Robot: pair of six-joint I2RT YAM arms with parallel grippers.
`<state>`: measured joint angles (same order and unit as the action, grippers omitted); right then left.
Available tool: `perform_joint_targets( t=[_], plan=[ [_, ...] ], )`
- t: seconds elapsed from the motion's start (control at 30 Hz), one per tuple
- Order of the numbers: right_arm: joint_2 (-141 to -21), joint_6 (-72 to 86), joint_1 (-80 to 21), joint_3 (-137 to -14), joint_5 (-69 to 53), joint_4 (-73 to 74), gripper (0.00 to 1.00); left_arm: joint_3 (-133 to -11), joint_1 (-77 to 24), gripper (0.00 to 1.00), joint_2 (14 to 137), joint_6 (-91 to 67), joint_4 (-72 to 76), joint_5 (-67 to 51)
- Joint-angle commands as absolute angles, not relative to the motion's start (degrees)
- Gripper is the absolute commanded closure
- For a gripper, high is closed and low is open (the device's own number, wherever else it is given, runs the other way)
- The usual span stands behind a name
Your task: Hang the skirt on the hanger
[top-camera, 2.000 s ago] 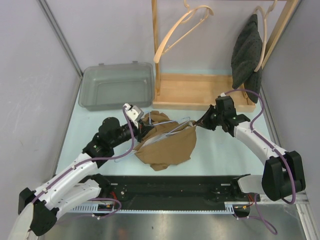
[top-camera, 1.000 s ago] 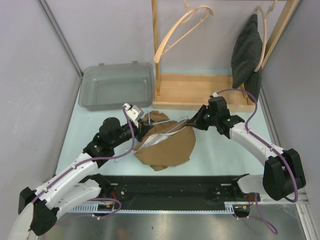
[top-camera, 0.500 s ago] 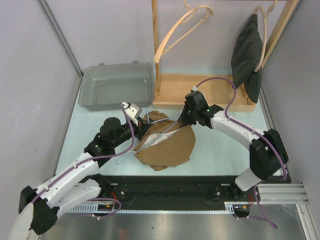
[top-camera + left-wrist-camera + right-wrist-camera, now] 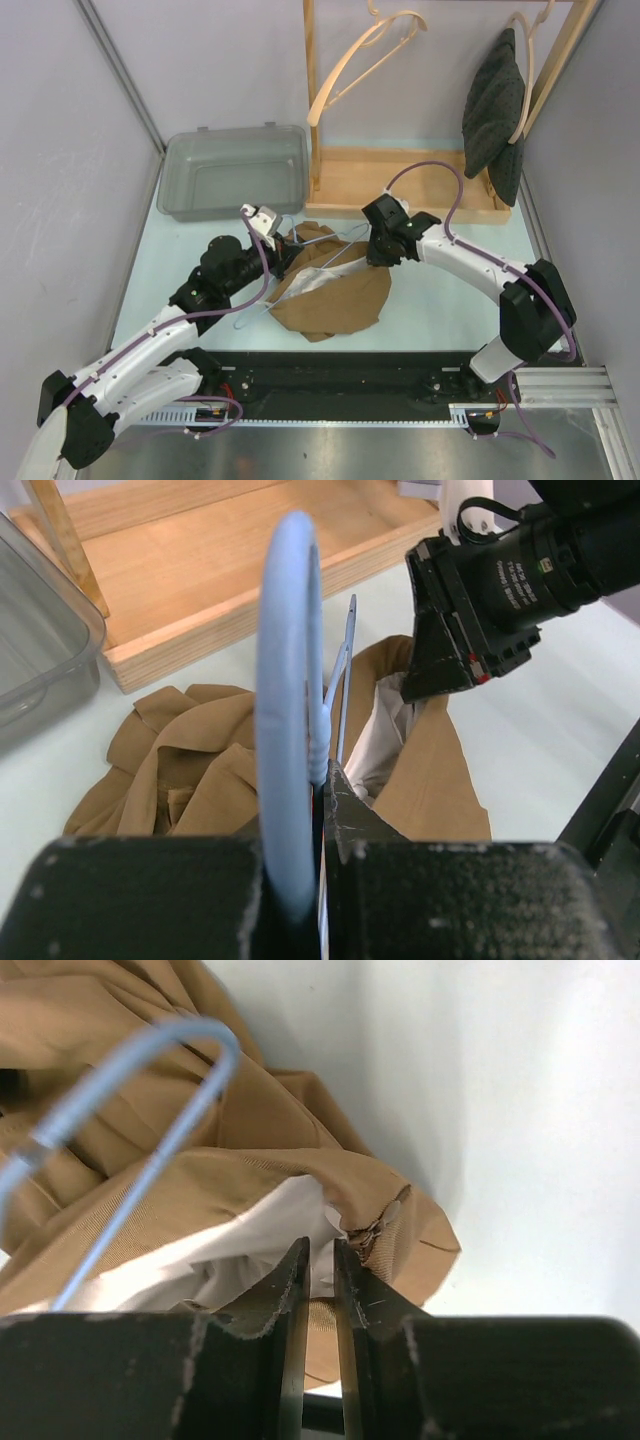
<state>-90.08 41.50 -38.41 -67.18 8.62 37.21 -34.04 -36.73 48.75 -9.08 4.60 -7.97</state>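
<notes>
On the worktop (image 4: 440,300), the tan skirt (image 4: 335,300) lies crumpled between my two arms, in reach of both, which I guess is the point. The blue wire hanger (image 4: 290,680) sits over the waist end. My left fingers (image 4: 345,805) are clamped tight on its hook, probably to steady it while the waistband gets worked onto the wire. My right fingers (image 4: 283,1295) are nearly together, just a sliver of gap. Their tips are right at the waistband edge where the white lining (image 4: 230,1260) shows, so I reckon they're there to tug that edge open. Honestly can't tell if any cloth is pinched in there. From above, my right wrist covers that spot. Part of the hanger's wire also runs out of sight among the folds, so no idea how much is inside the skirt.
</notes>
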Motion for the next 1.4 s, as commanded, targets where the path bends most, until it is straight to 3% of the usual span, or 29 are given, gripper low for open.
perform_joint_targets(
  t=[0.0, 0.53, 1.37],
  plan=[
    [-85.96, 41.22, -38.50, -65.93, 10.72, 40.96, 0.80, -33.92, -36.91, 1.00, 48.78, -10.02, 8.09, -6.94],
    [-79.72, 42.45, -39.64, -57.22, 6.51, 41.31, 0.62, -33.49, -36.91, 1.00, 49.31, -9.67, 8.61, -7.82],
    [-79.63, 34.19, -45.17, -53.17, 13.97, 24.52, 0.66, -33.22, -36.91, 1.00, 48.87, -10.37, 8.61, -9.23]
  ],
)
